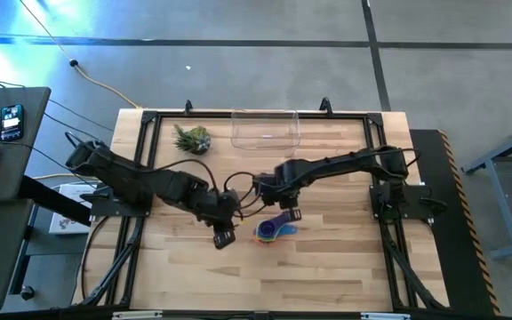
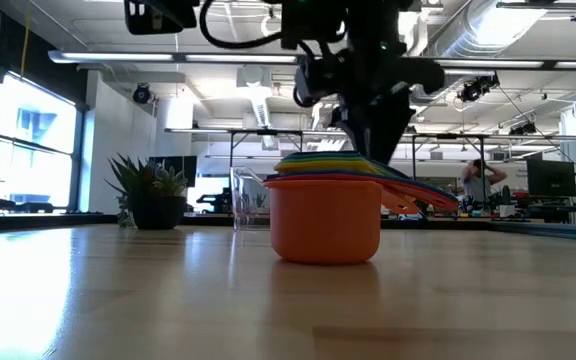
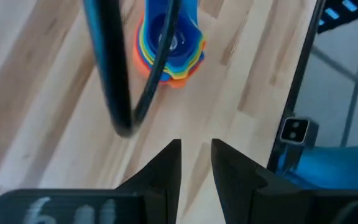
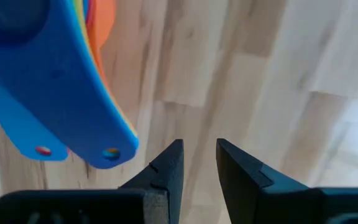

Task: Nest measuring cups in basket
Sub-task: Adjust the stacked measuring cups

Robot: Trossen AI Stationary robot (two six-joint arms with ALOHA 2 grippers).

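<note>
My right gripper [image 1: 289, 212] hangs just above the stack [image 1: 269, 229], fingers set to a narrow gap with nothing between them; in its wrist view the blue handle [image 4: 61, 112] lies off to one side of the fingertips, not in the gap; so I hold nothing yet. My left gripper [image 1: 223, 238] is moving near the stack on its other side, fingers also close together and empty. The cups sit nested on the table, orange one [image 2: 325, 222] at the bottom, handles fanned out to one side; the basket [image 1: 266, 128] stands well apart at the far edge, beside the plant [image 1: 192, 139].

Risks as I see them: pinch only the top handle and I expect the blue cup to lift alone; a glancing touch could tip or scatter the stack; a cable [image 3: 114, 68] hangs across my left wrist view and could snag the cups.
</note>
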